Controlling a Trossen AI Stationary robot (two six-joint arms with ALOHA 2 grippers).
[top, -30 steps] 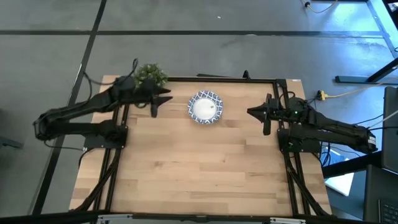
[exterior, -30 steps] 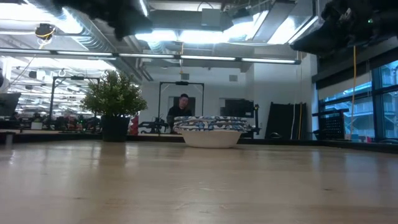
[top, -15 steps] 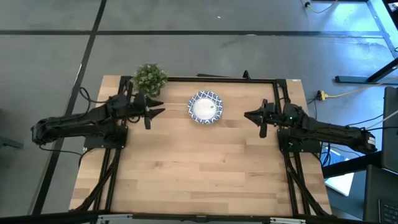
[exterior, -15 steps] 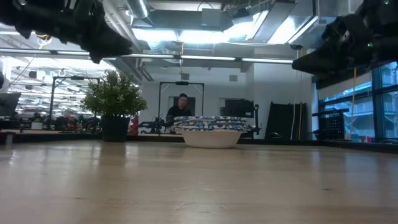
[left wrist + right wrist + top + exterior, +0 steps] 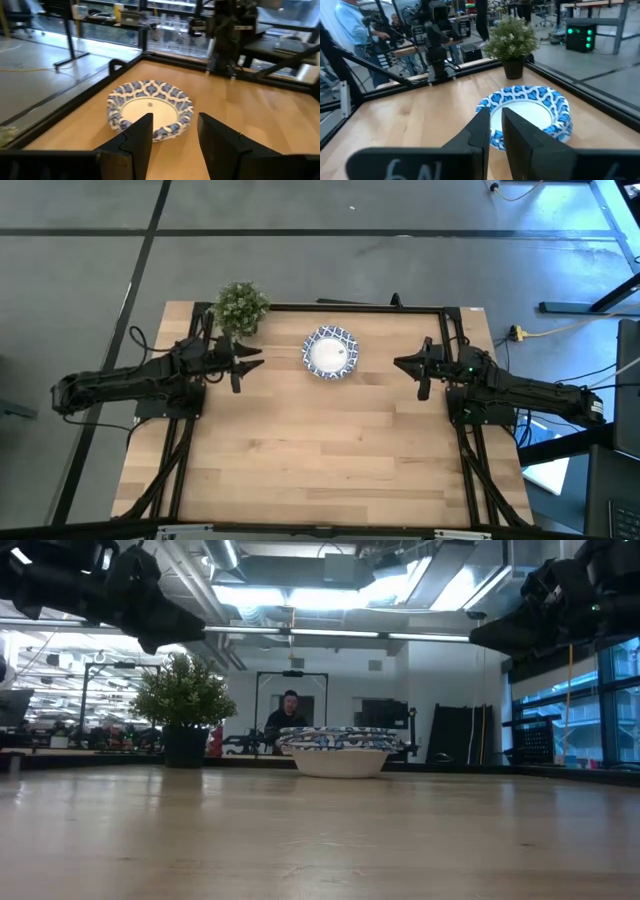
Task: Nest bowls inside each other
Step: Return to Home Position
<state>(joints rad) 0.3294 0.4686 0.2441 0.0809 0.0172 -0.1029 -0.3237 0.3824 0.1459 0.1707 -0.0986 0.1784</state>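
One stack only: the bowls (image 5: 330,352) sit nested at upper centre of the high view, on the table (image 5: 300,470), and neither arm touches them. Over the last second the left gripper (image 5: 250,360) has pulled down and away from the potted plant (image 5: 241,305) to the left of the stack, with its fingers (image 5: 142,132) apart and empty. The right gripper (image 5: 402,364), right of the stack, has barely shifted; its fingers (image 5: 482,125) are nearly together and hold nothing. Judgement: the nesting looks done and the left arm is retreating.
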